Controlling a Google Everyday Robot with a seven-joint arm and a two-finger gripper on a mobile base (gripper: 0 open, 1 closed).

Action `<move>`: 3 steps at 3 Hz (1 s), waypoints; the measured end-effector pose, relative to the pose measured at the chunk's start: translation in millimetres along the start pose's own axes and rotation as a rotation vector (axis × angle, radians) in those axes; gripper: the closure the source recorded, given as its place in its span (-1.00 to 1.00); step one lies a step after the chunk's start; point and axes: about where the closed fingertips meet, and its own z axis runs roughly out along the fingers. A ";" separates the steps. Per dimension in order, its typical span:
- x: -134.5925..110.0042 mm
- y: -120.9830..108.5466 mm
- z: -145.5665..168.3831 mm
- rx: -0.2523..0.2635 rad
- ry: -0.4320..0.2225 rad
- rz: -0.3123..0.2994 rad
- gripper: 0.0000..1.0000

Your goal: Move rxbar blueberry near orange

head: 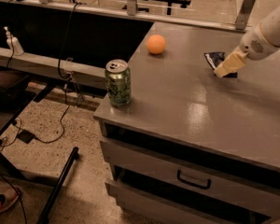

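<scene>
The rxbar blueberry (215, 59) is a dark navy flat bar with a white patch, at the right of the grey cabinet top (186, 106). My gripper (227, 67) reaches in from the right with its cream fingers closed on the bar's middle, which they cover. The orange (156, 44) lies on the far left part of the top, well to the left of the bar and apart from it.
A green drink can (118, 83) stands upright at the front left corner of the top. Drawers with a dark handle (193, 181) are below the front edge. Cables and a black stand leg (60, 183) are on the floor to the left.
</scene>
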 end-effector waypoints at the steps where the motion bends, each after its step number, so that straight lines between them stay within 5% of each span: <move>1: -38.4 -16.7 11.2 0.003 -0.067 -0.051 1.00; 3: -87.6 -24.3 50.7 -0.034 -0.167 -0.100 1.00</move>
